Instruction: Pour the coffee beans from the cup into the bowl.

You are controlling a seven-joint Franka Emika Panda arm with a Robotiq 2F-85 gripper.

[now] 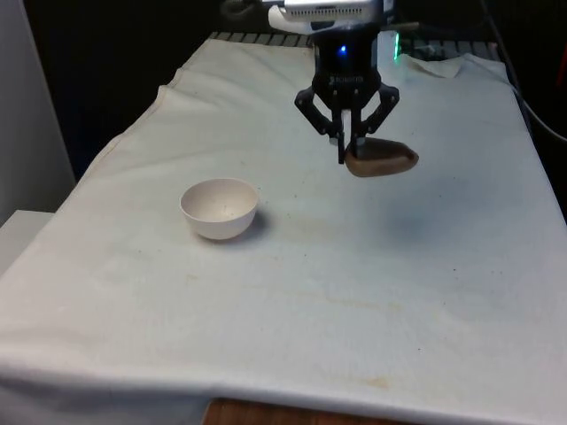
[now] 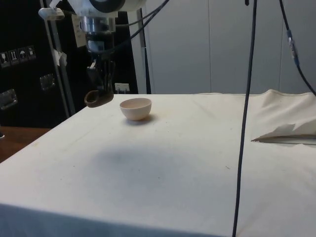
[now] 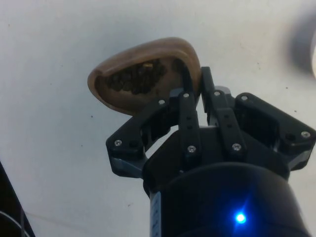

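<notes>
A brown wooden cup (image 1: 383, 159) hangs above the cloth, gripped by its rim. My gripper (image 1: 347, 146) is shut on that rim, one finger inside and one outside. In the wrist view the cup (image 3: 143, 74) is upright and holds dark coffee beans (image 3: 136, 76). A white bowl (image 1: 220, 207) stands on the cloth, well to the front view's left of the cup and a little nearer the camera. In the side view the cup (image 2: 98, 98) hangs left of the bowl (image 2: 136, 108), under the gripper (image 2: 101, 85). The bowl looks empty.
The white cloth (image 1: 354, 283) covers the table, with a folded bulge (image 2: 284, 126) at its edge in the side view. A black cable (image 2: 245, 118) hangs down across the side view.
</notes>
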